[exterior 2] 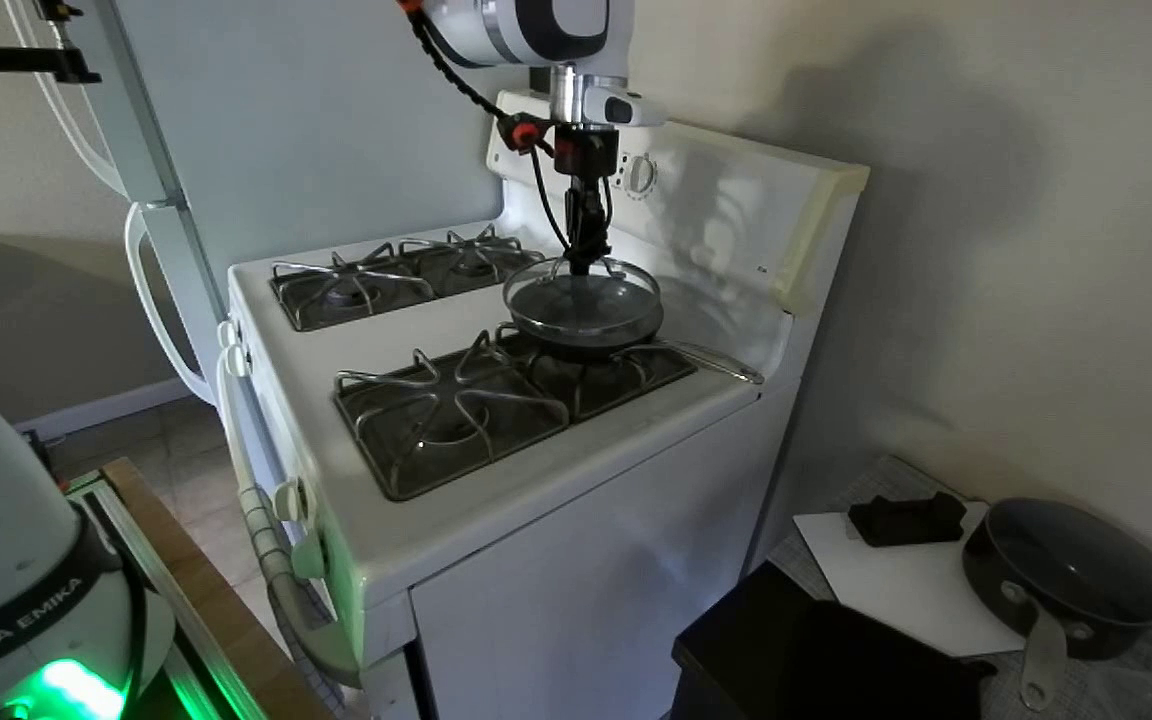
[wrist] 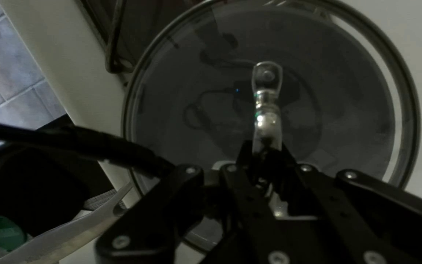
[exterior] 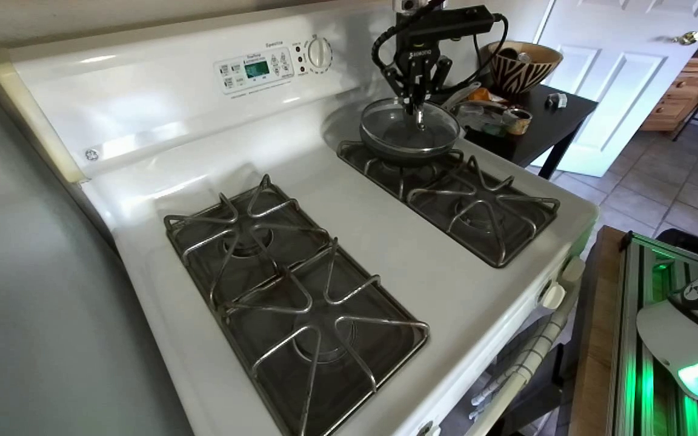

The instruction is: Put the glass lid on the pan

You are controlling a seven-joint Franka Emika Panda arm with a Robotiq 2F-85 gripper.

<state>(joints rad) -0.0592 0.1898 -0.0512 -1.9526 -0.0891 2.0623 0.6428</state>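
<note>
The glass lid (exterior 2: 601, 300) is held on or barely above the pan (exterior 2: 586, 350), its arched handle (wrist: 268, 121) pinched by the gripper (wrist: 266, 151), whose gap is narrowed to little more than the handle's thickness. The pan is set on the back burner grate (exterior: 398, 172) of a white gas stove (exterior: 361, 212), and its opening is covered by the lid in both exterior views; whether the metal rim (wrist: 413, 113) is seated all the way round cannot be told. In the wrist view, a pale crescent (wrist: 398, 110) is seen through the glass just inside the rim, from 1 to 4 o'clock, and the pan handle (wrist: 68, 233) is pointed toward 8 o'clock. In an exterior view, a control dial (exterior: 320, 53) is found between 10 and 11 o'clock from the pan, a pair of burner grates (exterior: 282, 275) at 7 o'clock, and the front burner grate (exterior: 483, 198) between 4 and 5. A zigzag-striped bowl (exterior: 525, 66) is placed at 2 o'clock, on a dark counter (exterior: 552, 124). A dark grey saucepan (exterior 2: 1066, 570) is seen at 4 o'clock from the pan, in an exterior view, well apart from the stove.
</note>
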